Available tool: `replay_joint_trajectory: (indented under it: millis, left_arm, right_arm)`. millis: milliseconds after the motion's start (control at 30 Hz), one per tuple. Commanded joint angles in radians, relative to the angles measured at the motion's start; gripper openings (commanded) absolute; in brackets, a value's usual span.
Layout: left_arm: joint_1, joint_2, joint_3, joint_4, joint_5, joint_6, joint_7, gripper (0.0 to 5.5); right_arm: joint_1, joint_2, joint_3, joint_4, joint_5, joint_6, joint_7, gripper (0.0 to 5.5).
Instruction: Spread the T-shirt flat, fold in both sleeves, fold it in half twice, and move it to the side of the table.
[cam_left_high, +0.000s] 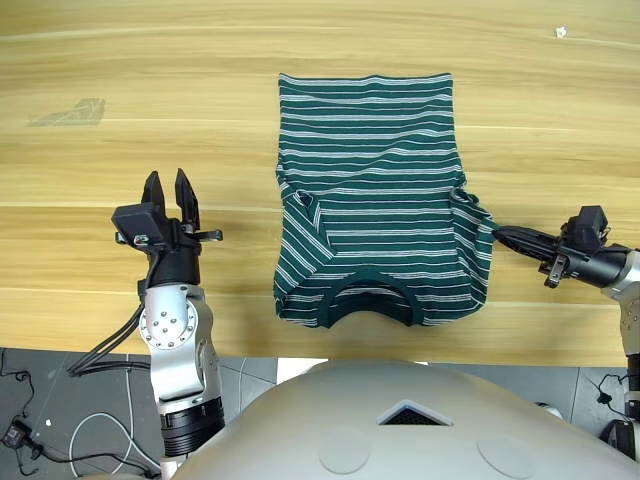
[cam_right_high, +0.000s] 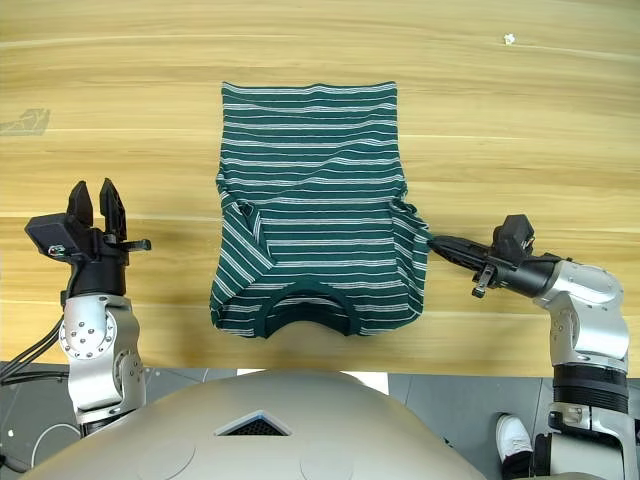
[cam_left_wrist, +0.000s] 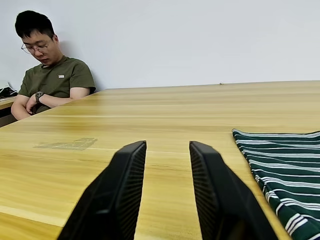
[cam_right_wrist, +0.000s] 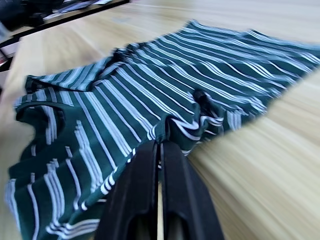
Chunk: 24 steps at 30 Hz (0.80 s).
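Observation:
A dark green T-shirt (cam_left_high: 375, 190) with white stripes lies flat on the wooden table (cam_left_high: 120, 60), its collar toward me and only the left sleeve folded in over the body. My left gripper (cam_left_high: 168, 178) stands open over bare wood to the left of the shirt, well apart from it; the left wrist view shows its fingers (cam_left_wrist: 125, 190) spread, with the shirt's hem (cam_left_wrist: 285, 165) off to one side. My right gripper (cam_left_high: 500, 232) is shut, and its tip holds the right sleeve above the table.
A small white scrap (cam_left_high: 561, 32) lies at the far right of the table. A faint grey mark (cam_left_high: 68, 112) shows on the wood at the far left. The table's front edge runs just below the collar, with cables (cam_left_high: 60, 400) on the floor beyond it.

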Motion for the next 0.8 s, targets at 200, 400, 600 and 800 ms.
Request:
replay_joint_trajectory:
  millis: [200, 400, 600, 800]
  left_arm:
    - [0.005, 0.0, -0.026, 0.025, 0.019, -0.013, -0.028, 1.61]
    - [0.006, 0.0, -0.037, 0.028, 0.023, -0.015, -0.033, 1.61]
    - [0.012, -0.002, -0.046, 0.022, 0.025, -0.009, -0.035, 1.61]
    - [0.015, -0.004, -0.052, 0.018, 0.026, -0.007, -0.035, 1.61]
  right_arm:
    - [0.005, 0.068, 0.142, -0.199, -0.077, -0.001, -0.099, 0.02]
    - [-0.033, 0.094, 0.222, -0.238, -0.104, 0.011, -0.127, 0.02]
    - [-0.017, 0.086, 0.263, -0.225, -0.151, -0.017, -0.139, 0.02]
    - [-0.016, 0.085, 0.278, -0.218, -0.172, -0.031, -0.141, 0.02]
